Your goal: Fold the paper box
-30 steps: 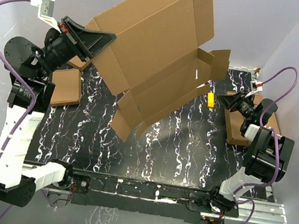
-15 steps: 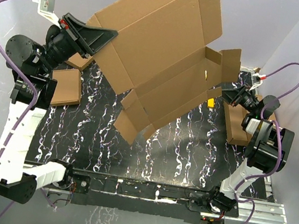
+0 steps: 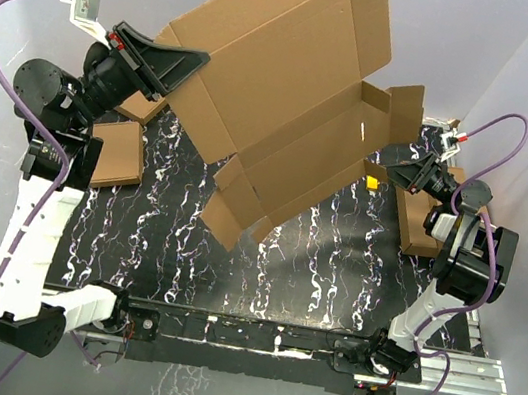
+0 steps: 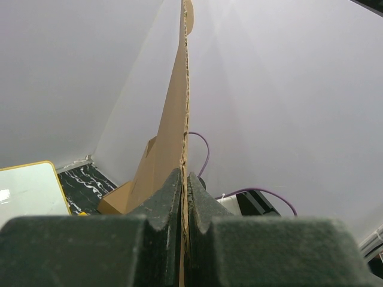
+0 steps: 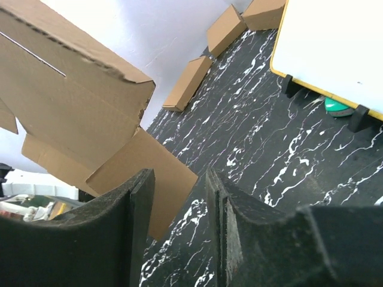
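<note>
The paper box (image 3: 280, 99) — a plain brown die-cut cardboard sheet — is being held tilted above the black marbled table (image 3: 315, 257), its left edge being pinched by the closed left gripper (image 4: 184, 179). Its long axis is running toward the right gripper (image 5: 178, 179), whose jaws are being held apart on nothing just beside the free right flap; no filled container is being shown.

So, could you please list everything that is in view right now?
paper box: one, brown, unfolded, held up above the table.
small folded boxes: three, brown, by the left wall.
board: one, white with yellow frame, standing on black feet.
green object: one, under the board.
flat brown piece: one, beneath the right arm.
table: one, black with white veins.
cables: two, purple, one per arm.
left fingers: black, shut on the paper box's edge.
right fingers: black, open, holding nothing.
</note>
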`<state>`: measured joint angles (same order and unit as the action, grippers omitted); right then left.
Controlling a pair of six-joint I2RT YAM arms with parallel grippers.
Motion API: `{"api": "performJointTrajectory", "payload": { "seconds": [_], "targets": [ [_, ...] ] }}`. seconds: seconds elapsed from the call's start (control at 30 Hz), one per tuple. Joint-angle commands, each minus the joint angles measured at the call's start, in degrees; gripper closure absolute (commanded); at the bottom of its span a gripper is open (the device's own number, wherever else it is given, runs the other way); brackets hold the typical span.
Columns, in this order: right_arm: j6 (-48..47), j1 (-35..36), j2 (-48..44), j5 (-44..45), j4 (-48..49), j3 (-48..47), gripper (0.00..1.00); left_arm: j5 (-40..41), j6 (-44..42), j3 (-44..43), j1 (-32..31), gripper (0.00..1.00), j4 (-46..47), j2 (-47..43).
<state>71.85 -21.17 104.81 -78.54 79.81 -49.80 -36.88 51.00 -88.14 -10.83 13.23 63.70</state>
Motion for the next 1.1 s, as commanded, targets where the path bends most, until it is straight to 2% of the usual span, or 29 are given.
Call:
{"api": "performJointTrajectory", "payload": {
  "seconds": [0.0,0.23,0.43,0.63,0.9,1.07],
  "targets": [
    [5.19,0.34,-1.28,-0.61,24.56,0.08,0.54,-0.05,0.78,-2.21,0.33,1.00,4.06,-0.29],
    [4.71,2.97,-1.68,-0.83,24.56,-0.81,0.42,-2.75,3.58,-2.78,0.26,1.00,7.42,0.76],
    [3.99,3.06,-2.36,-0.82,24.61,-0.92,0.38,-3.45,5.99,-3.16,0.28,1.00,10.20,1.29],
    [1.39,3.47,-3.65,-0.36,24.75,-1.60,0.38,-4.14,8.84,-5.56,0.29,1.00,12.47,2.75],
    [0.22,3.76,-4.44,0.59,24.69,-5.95,0.44,-4.81,11.04,-8.50,0.24,1.00,13.84,3.57],
    [-0.50,3.72,-4.40,0.04,24.74,-9.01,0.39,-4.97,11.34,-11.15,0.29,1.00,13.67,4.24]
  ]
}}
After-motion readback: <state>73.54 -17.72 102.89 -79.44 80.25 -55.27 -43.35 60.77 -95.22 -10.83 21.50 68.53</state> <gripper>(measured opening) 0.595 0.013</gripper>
